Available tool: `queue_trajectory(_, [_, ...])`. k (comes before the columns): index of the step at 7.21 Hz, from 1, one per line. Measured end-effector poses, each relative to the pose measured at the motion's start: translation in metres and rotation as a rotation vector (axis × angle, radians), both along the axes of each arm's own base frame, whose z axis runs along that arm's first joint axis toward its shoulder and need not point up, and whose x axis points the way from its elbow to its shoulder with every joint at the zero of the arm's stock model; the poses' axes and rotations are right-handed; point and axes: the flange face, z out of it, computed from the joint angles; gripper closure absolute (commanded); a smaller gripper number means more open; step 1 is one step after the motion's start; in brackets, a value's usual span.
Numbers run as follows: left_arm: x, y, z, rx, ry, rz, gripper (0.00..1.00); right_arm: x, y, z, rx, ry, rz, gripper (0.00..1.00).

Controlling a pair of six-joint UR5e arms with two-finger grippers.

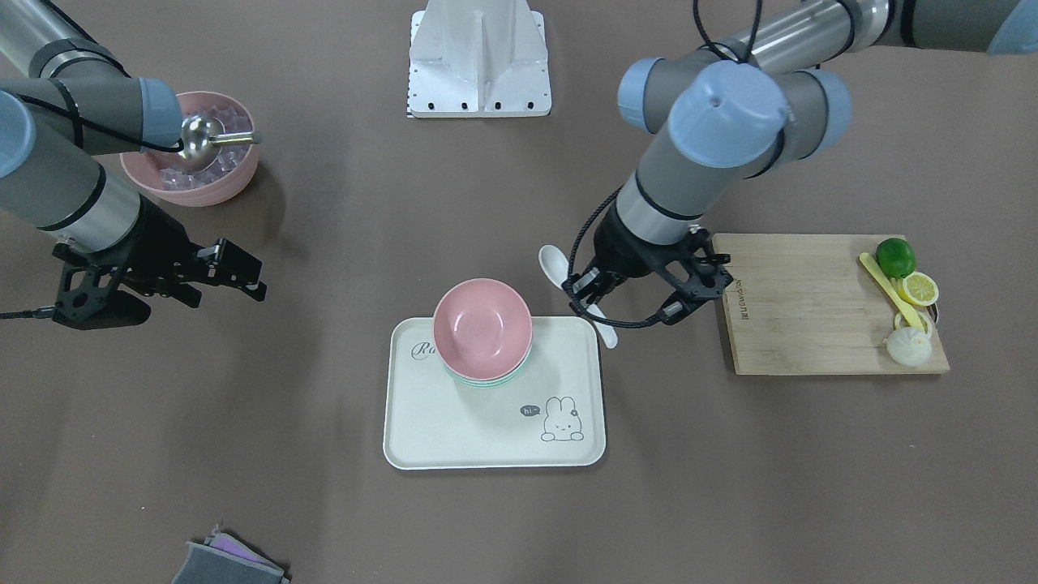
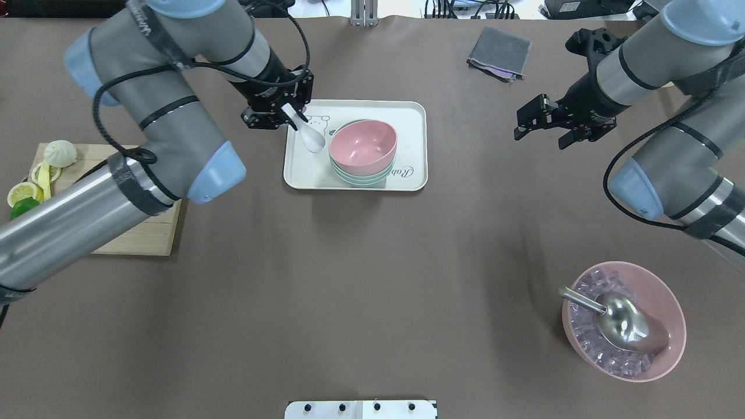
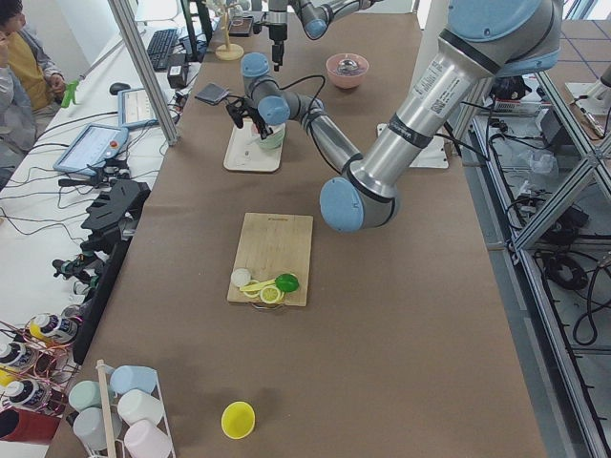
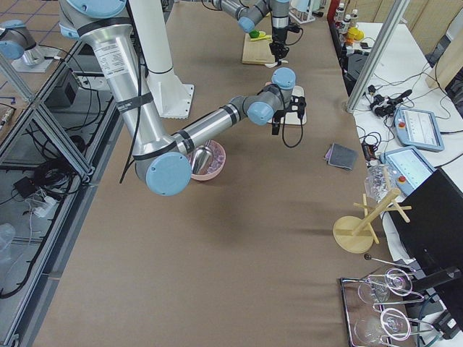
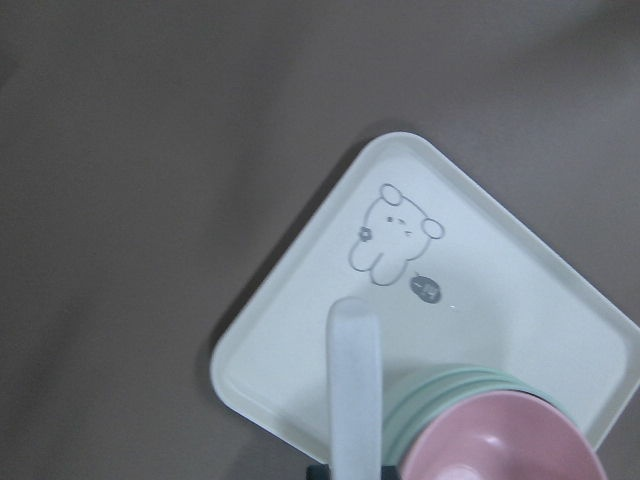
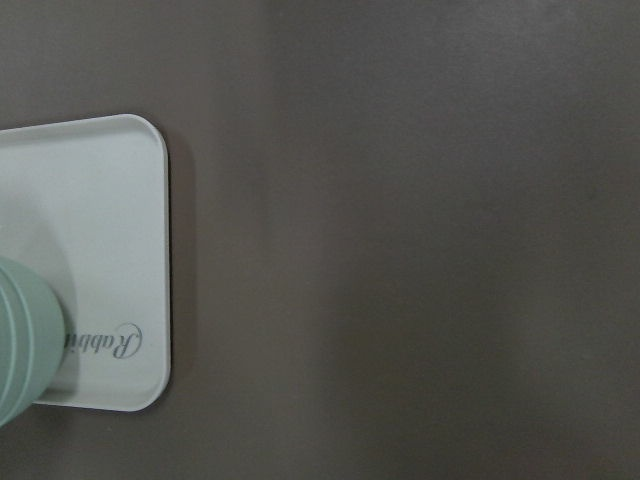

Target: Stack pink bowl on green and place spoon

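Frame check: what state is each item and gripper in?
pink bowl: nested in green bowl, empty
green bowl: on tray, under pink bowl
spoon: held by left gripper, not yet placed
left gripper: shut on spoon
right gripper: open, empty
scoop: resting in ice bowl

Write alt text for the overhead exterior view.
The left gripper holds a white spoon over the tray, beside a pink bowl stacked on a green bowl. The right gripper hangs open, off to the tray's right.

I count two pink bowls (image 2: 362, 145), one white spoon (image 2: 311, 138), one tray (image 2: 407, 116), one cutting board (image 1: 795, 308), one scoop (image 2: 623, 323), one cloth (image 2: 499, 52).
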Motion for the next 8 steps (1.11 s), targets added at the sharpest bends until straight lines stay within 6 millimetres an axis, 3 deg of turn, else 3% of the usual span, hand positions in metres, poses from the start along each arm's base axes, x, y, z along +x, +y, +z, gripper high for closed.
queue_trajectory(1, [0.021, 0.001, -0.019, 0.003, 0.010, -0.021, 0.01, 0.007, 0.002, 0.013, 0.007, 0.010, -0.008, 0.00])
queue_trajectory(3, [0.035, 0.001, -0.026, 0.037, 0.037, -0.036, 0.01, 0.014, 0.004, 0.023, 0.006, 0.018, -0.010, 0.00])
queue_trajectory(5, [0.019, 0.013, -0.020, 0.067, 0.050, -0.053, 0.01, 0.021, 0.006, 0.022, 0.011, 0.016, -0.003, 0.00])
queue_trajectory(6, [-0.002, 0.030, -0.003, 0.089, 0.041, -0.041, 0.01, 0.028, 0.004, 0.023, 0.009, 0.017, 0.008, 0.00])
queue_trajectory(8, [-0.070, 0.061, 0.047, 0.221, -0.084, 0.058, 0.01, 0.059, -0.001, 0.042, 0.018, 0.035, 0.030, 0.00])
